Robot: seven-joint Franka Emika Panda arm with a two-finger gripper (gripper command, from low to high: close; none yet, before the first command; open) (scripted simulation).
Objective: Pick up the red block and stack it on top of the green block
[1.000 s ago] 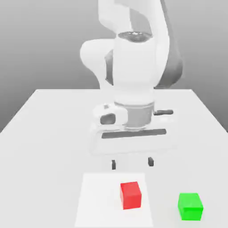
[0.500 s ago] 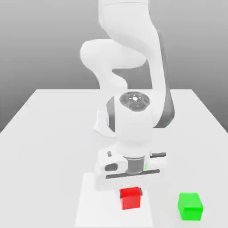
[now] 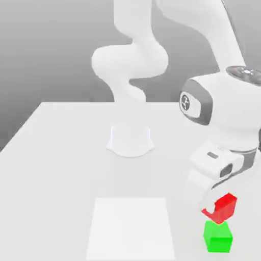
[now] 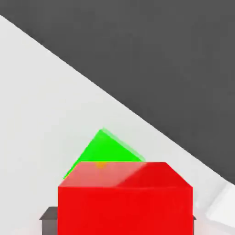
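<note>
Exterior view: gripper (image 3: 218, 210) at right, clamped on red block (image 3: 225, 208), held level but turned just over green block (image 3: 218, 237); released at this skewed angle, red block would land flat, only turned relative to green block
</note>
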